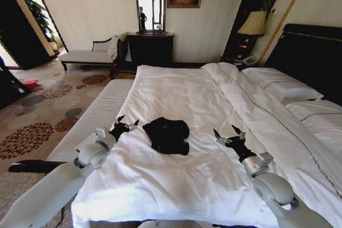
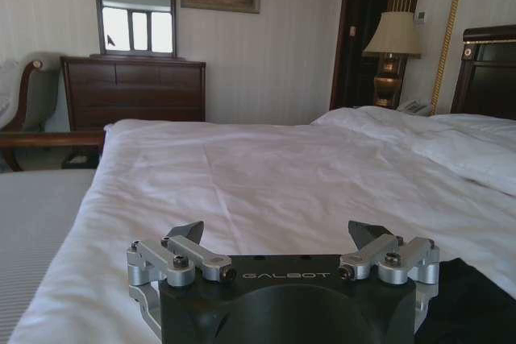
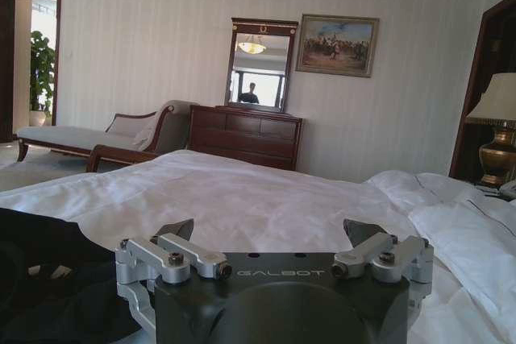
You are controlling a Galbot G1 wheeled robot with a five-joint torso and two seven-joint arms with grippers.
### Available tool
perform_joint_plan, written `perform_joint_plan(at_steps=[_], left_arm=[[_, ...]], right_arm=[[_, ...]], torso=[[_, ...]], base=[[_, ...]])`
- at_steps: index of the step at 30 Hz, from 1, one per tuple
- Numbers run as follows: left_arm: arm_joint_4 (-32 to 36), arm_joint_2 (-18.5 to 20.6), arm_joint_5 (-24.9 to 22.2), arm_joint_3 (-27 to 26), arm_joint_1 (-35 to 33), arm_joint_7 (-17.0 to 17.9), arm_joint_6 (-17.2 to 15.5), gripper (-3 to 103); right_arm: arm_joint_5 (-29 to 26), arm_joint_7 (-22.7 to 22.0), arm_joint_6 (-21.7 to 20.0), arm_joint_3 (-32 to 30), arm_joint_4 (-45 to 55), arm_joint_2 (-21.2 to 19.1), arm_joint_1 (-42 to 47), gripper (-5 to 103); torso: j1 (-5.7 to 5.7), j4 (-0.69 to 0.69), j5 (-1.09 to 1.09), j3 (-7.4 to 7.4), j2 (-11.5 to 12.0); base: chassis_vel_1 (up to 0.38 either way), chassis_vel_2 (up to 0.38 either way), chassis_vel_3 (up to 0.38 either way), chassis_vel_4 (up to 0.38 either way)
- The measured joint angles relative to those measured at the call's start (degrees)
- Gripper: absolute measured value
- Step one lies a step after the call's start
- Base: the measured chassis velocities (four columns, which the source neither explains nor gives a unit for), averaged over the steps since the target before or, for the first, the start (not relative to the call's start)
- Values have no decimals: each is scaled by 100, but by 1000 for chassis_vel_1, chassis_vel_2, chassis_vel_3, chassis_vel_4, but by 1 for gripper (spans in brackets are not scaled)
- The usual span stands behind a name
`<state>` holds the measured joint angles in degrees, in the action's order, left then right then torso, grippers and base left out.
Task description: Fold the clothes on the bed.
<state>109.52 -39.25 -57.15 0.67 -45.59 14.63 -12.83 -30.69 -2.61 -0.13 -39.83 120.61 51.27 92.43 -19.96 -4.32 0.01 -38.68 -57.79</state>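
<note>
The clothes (image 1: 168, 134), a black T-shirt, lie bunched in a small heap on the white duvet of the bed (image 1: 181, 94), near its foot end. My left gripper (image 1: 127, 124) hovers just left of the heap, open and holding nothing. On the other side of the heap my right gripper (image 1: 229, 133) stands open, a hand's width away. In the left wrist view the left gripper (image 2: 278, 235) has its fingers spread, with a dark edge of the clothes (image 2: 476, 304) beside it. The right wrist view shows the right gripper (image 3: 270, 231) spread, and the clothes (image 3: 48, 279) off to its side.
A grey ribbed bench (image 1: 99, 113) runs along the bed's left side. White pillows (image 1: 280, 84) and a dark headboard (image 1: 315, 57) lie at the right. Behind the bed stand a dark dresser (image 1: 150, 49) with a mirror, a chaise (image 1: 91, 54) and a lamp (image 1: 254, 25).
</note>
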Motion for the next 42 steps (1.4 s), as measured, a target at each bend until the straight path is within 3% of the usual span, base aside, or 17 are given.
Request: perform_joint_plan(at_steps=[3, 5, 6, 10, 22, 26, 30, 36, 42], left_arm=[[-129, -258, -711, 419, 656, 278, -432, 100], [-267, -484, -1177, 685, 1071, 516, -909, 100], [-267, -484, -1177, 685, 1071, 516, -909, 100], [-667, -1029, -2309, 1147, 1907, 1171, -1957, 100], [-1762, -1702, -3444, 1448, 2976, 1982, -2890, 100], [-2171, -1921, -3604, 1499, 3235, 2124, -2978, 102], [-2747, -2161, -3752, 1721, 3564, 2183, -2982, 94], [-2798, -2133, -3714, 2081, 3626, 2062, -2971, 87], [-2784, -2115, -3706, 2163, 3511, 2010, -2956, 95]], right_arm=[[72, -6, 10, -3, -5, 61, 64, 100], [121, -15, 24, -3, -16, 96, 104, 100], [121, -15, 24, -3, -16, 96, 104, 100], [142, -50, 29, -45, -26, 142, 143, 100], [233, -82, 81, -150, -122, 283, 279, 100], [236, -94, 83, -150, -122, 292, 270, 100], [236, -123, 80, -184, -92, 316, 303, 100], [245, -140, 78, -279, -63, 365, 398, 100], [230, -159, 71, -309, -92, 355, 386, 100]], torso=[[0, 1, 0, 0, 0], [0, 2, -1, 1, 0], [0, 2, -1, 1, 0], [0, 1, -1, 0, -1], [0, 3, 0, 1, -1], [0, 2, 0, 1, 0], [0, 1, 0, 0, -1], [0, 1, -1, 1, 0], [1, 2, -1, 1, 0]], base=[[0, 0, 0, 0], [0, 0, 0, 0], [0, 0, 0, 0], [0, 0, 0, 0], [0, 0, 0, 0], [0, 0, 0, 0], [0, 0, 0, 0], [0, 0, 0, 0], [0, 0, 0, 0]])
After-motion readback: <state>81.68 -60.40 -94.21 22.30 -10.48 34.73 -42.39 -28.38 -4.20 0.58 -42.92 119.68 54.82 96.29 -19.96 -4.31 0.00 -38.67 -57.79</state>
